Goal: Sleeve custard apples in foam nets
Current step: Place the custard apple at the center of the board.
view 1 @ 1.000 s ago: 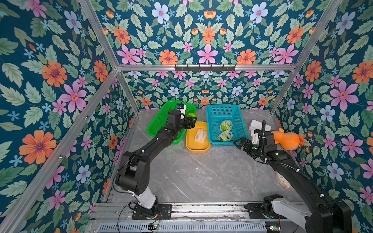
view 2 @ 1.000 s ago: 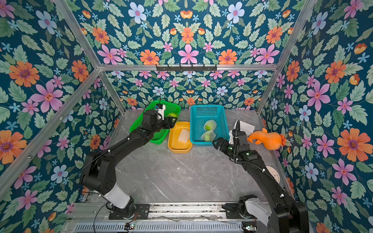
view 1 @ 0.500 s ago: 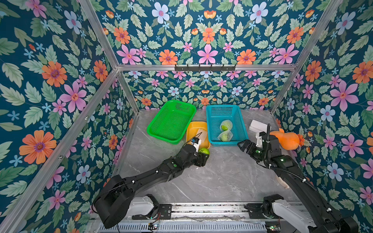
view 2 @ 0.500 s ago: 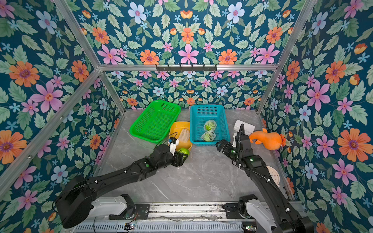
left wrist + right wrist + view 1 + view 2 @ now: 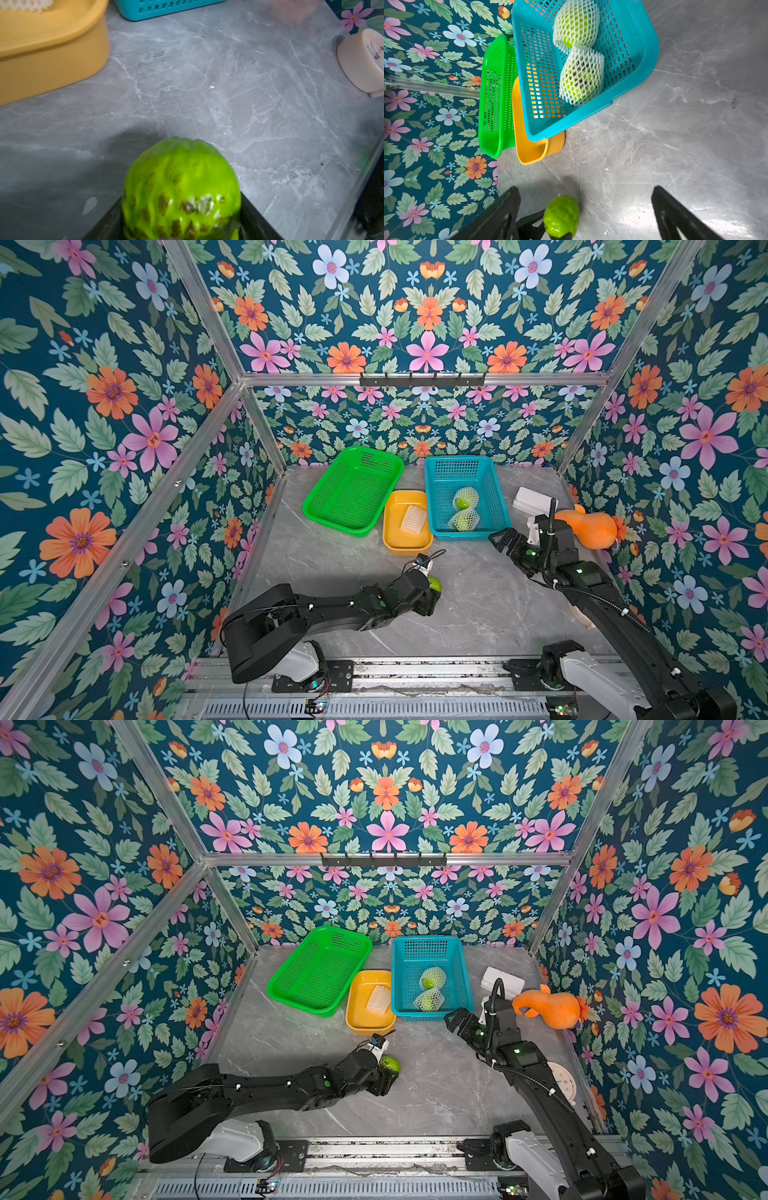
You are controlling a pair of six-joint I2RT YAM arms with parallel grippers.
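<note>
The grey marble tabletop [image 5: 478, 605] carries a green basket [image 5: 353, 493], yellow tub [image 5: 405, 546], teal basket [image 5: 457, 472], white box [image 5: 530, 501] and orange gourd [image 5: 590, 529].

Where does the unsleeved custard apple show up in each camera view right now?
Top view: bare custard apple in the left gripper, mid-table, nearer than the yellow tub.
Top view: apple just in front of the tub.
Left wrist: close up in the foreground, tub beyond it.
Right wrist: small, seen between the open right gripper's fingers, tub beyond.
Shared landmark: the yellow tub.
</note>
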